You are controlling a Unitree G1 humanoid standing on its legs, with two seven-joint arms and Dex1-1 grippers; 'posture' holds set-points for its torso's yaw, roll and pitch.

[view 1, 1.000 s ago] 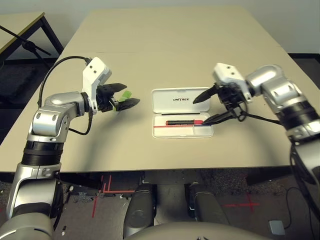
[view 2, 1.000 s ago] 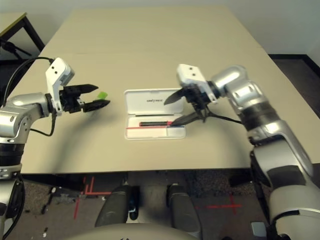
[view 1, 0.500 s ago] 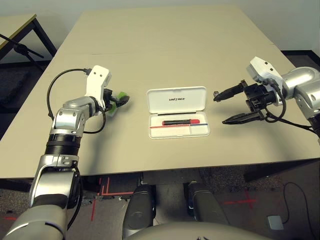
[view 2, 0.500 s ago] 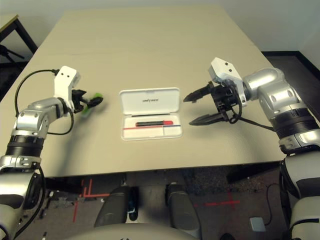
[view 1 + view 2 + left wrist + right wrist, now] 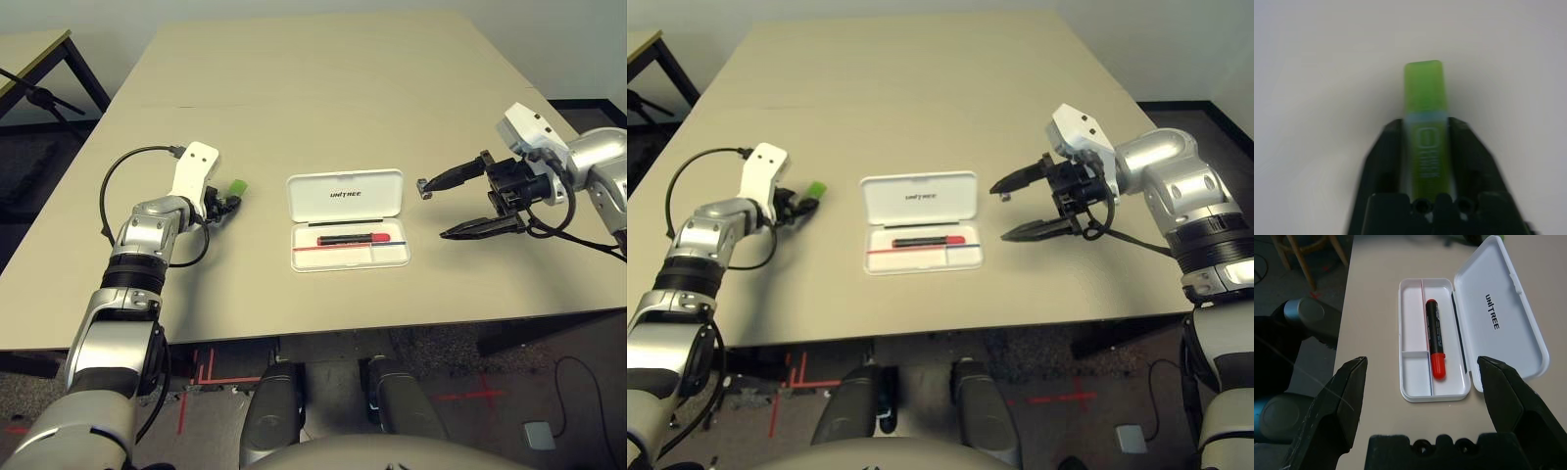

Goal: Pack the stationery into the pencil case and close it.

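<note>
The white pencil case (image 5: 346, 194) lies open mid-table, its lid flat behind the tray (image 5: 392, 257). The black marker with red cap (image 5: 353, 239) lies in the tray, also seen in the right wrist view as marker (image 5: 1434, 345). Left of the case, the light-green highlighter (image 5: 236, 186) rests low by the tabletop with my left gripper (image 5: 225, 201) closing on it; its fingers (image 5: 1464, 152) hug both sides of the highlighter (image 5: 1424, 98). The tiny dark-grey block (image 5: 422, 184) sits on the table right of the case, by the upper fingertip of my open right gripper (image 5: 433, 211).
The tan table (image 5: 323, 88) stretches far behind the case. Its front edge runs close below the tray. A second table (image 5: 29, 49) stands off to the far left. A black cable (image 5: 122, 176) loops from my left wrist.
My right gripper has drawn back from the case to the right, still open. My left gripper has dropped toward the table and is closing around the highlighter. The camera has shifted.
</note>
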